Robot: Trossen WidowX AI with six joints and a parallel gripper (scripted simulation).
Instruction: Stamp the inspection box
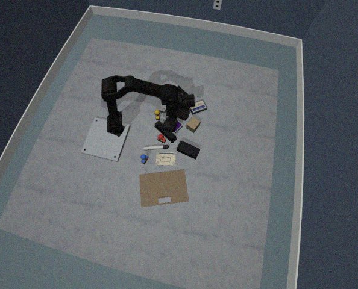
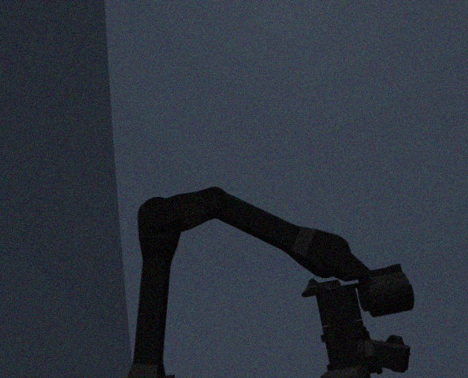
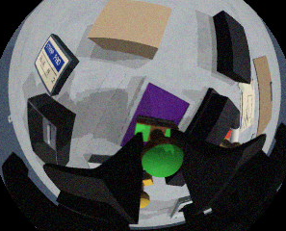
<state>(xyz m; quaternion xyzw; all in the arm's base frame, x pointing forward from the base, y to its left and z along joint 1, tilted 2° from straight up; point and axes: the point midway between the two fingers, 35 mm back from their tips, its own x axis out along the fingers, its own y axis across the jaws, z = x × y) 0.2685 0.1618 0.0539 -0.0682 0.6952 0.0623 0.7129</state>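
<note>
My gripper [image 3: 156, 135] [image 1: 170, 123] is shut on a stamp with a green knob [image 3: 162, 161] and points down. The stamp's green base sits over the near edge of the purple ink pad [image 3: 161, 108] [image 1: 179, 126]; I cannot tell whether it touches. In the top view the stamp is hidden by the arm. The cream inspection card [image 1: 166, 158] [image 3: 248, 104] lies flat in front of the pad, beyond a white marker [image 1: 155, 147]. The exterior view shows only the dark arm bent downward.
Yellow [image 1: 157, 113], red [image 1: 161, 137] and blue [image 1: 144, 158] stamps stand near the pad. A long black bar [image 1: 170, 135], a black box [image 1: 187, 149] [image 3: 233, 45], a tan box [image 1: 193, 124] [image 3: 126, 26], a blue-labelled tin [image 1: 198, 107] [image 3: 54, 61] and a brown board [image 1: 163, 187] surround it.
</note>
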